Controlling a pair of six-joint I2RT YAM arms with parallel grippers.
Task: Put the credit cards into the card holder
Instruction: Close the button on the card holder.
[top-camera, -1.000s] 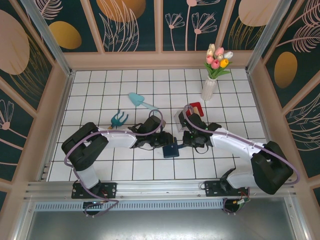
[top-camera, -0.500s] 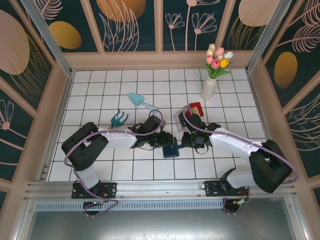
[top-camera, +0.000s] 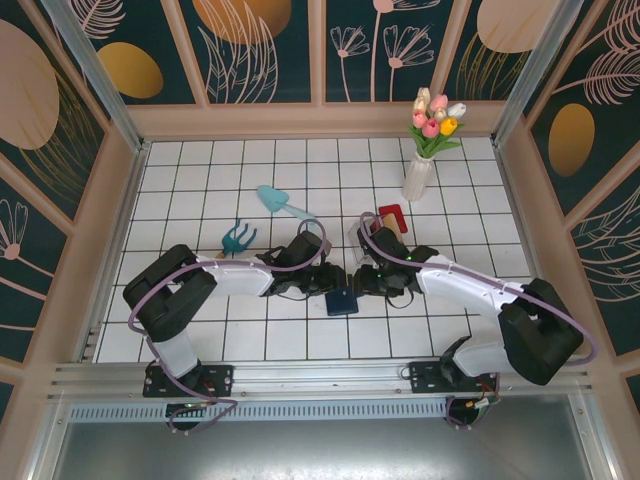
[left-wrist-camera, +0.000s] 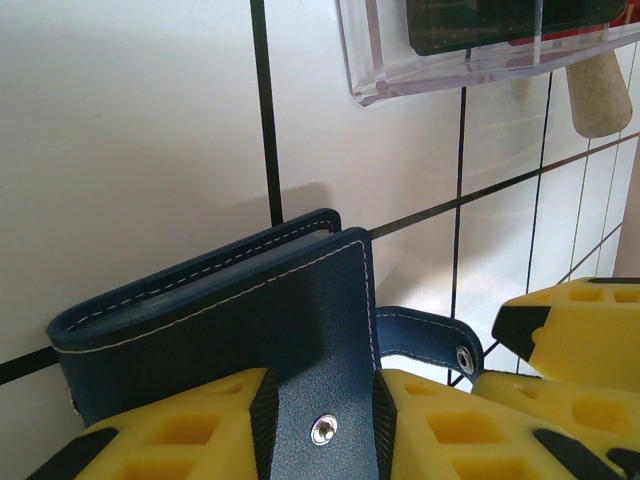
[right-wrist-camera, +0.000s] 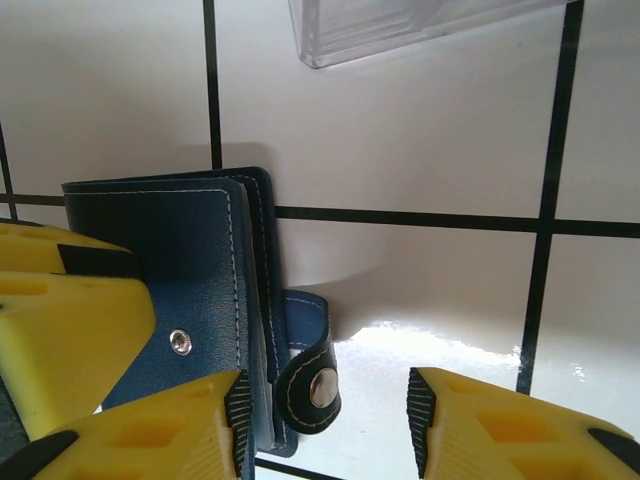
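The left claw (left-wrist-camera: 320, 432) is partly open over the navy card holder (left-wrist-camera: 220, 320), whose snap tab (left-wrist-camera: 425, 345) hangs loose at the right. Beyond it on the white tabletop (left-wrist-camera: 120, 150), a clear rack (left-wrist-camera: 400, 75) holds black and red credit cards (left-wrist-camera: 470, 25).

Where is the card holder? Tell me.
In the top view the card holder sits near the middle, between the left gripper, which is partly open over it, and the right gripper, nearer the arm bases than the clear rack.

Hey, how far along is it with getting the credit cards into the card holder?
Done: nothing yet. The credit cards sit in the clear rack, and the card holder is folded with its snap tab undone. In hand: the left pincer is partly open over the holder's cover, and the right pincer is open around the tab. Left: opening it, then inserting the cards.
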